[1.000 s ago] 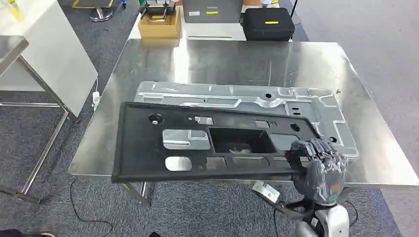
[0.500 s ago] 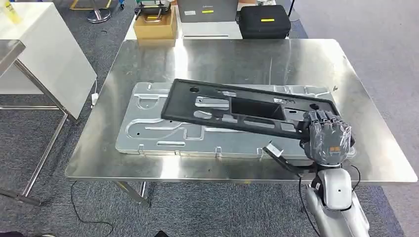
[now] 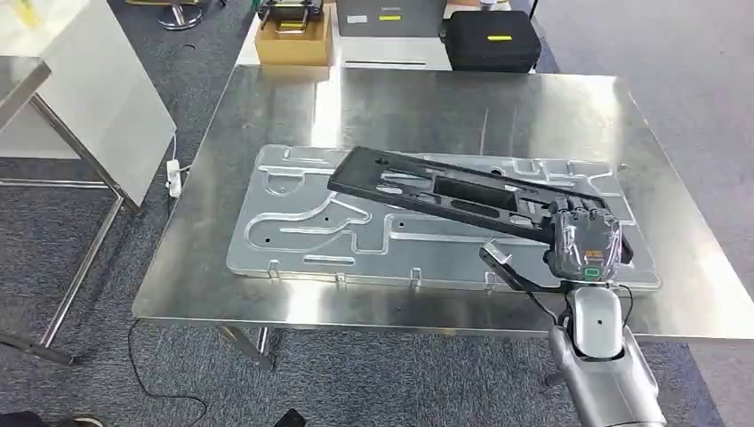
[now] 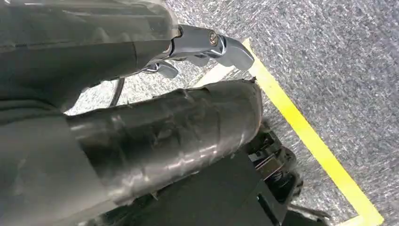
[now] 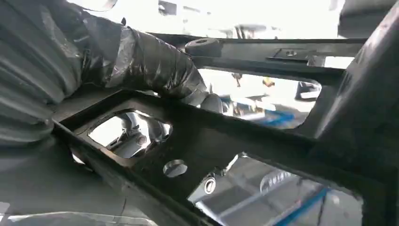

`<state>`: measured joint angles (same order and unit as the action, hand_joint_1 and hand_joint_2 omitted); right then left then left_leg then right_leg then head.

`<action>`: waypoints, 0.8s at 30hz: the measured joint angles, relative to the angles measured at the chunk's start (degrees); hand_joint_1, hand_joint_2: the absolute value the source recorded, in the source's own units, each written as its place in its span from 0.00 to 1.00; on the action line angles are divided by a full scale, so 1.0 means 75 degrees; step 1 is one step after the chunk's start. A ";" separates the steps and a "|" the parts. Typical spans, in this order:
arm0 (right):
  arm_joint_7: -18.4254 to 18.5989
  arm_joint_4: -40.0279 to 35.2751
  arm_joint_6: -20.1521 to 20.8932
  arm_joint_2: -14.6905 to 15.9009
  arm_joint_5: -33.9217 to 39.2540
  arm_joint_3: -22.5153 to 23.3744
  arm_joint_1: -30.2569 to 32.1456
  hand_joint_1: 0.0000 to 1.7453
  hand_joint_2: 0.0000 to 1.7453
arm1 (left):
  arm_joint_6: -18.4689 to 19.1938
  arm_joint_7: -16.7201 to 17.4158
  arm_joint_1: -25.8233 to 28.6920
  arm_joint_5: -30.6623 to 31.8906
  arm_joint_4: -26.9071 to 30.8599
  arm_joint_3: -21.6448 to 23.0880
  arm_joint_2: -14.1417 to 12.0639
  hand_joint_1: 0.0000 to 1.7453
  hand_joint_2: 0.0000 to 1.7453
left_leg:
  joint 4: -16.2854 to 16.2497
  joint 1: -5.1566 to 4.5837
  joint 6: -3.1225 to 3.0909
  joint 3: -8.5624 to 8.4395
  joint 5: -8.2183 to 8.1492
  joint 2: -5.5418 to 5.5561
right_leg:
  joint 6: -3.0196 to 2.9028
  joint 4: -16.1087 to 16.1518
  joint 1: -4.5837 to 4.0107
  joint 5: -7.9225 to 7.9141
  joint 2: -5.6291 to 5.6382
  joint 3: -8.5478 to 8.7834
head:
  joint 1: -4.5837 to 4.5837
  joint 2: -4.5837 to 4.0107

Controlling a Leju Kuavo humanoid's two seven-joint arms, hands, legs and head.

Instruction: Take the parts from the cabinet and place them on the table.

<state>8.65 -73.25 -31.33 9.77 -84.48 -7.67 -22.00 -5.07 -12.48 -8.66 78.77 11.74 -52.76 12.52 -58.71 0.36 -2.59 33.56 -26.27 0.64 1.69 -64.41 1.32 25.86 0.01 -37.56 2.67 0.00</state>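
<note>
Holding the black panel (image 3: 462,191) by its near right end, the right hand (image 3: 582,240) in the head view carries it low over the silver plate (image 3: 356,236) that lies on the steel table (image 3: 427,107), so the step in hand looks like setting this part down. From the right wrist view, the thumb (image 5: 155,66) lies over the panel's frame with dark fingers visible through a cutout beneath, a firm hold, so the next move probably calls for lowering the panel flat and then releasing it. Seen from its own wrist, the left hand (image 4: 141,136) hangs over grey carpet, and whether its fingers are spread or curled cannot be told.
</note>
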 joint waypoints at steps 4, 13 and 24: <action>0.0447 0.0298 0.0158 -0.0114 -0.0009 -0.0085 -0.0111 0.65 1.00 | 0.0035 0.0050 -0.0039 -0.0003 0.0000 0.0032 0.0020 0.00 0.00 | -0.0041 -0.0048 0.0129 0.0059 -0.0027 0.0012 | -0.0102 0.0594 -0.0087 0.0004 0.0011 0.0245 | -0.0003 0.0000; 0.0560 0.1175 0.0336 -0.0571 -0.0009 -0.0487 -0.0085 0.00 0.00 | 0.0041 0.0105 -0.0026 -0.0032 0.0000 0.0126 0.0029 0.00 0.00 | -0.2072 -0.0001 0.0397 0.1059 -0.0783 -0.0030 | -0.0320 0.0686 -0.0018 0.0013 -0.0004 0.0349 | -0.0023 0.0000; 0.0418 0.1297 0.0144 -0.0656 -0.0029 -0.0749 0.0167 0.00 0.00 | 0.0006 0.0058 -0.0012 -0.0198 0.0003 0.0169 0.0029 0.00 0.00 | 0.0129 -0.0001 -0.0024 0.0019 0.0125 -0.0041 | 0.0015 -0.0194 -0.0024 0.0642 0.0004 0.0015 | -0.0015 0.0000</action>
<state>11.78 -63.52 -30.25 4.85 -84.70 -13.29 -20.75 -5.03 -12.04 -8.76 77.28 11.76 -51.50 12.74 -57.75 0.36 -2.77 33.71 -25.33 0.34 1.80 -65.87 1.13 30.67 0.04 -37.45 2.56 0.00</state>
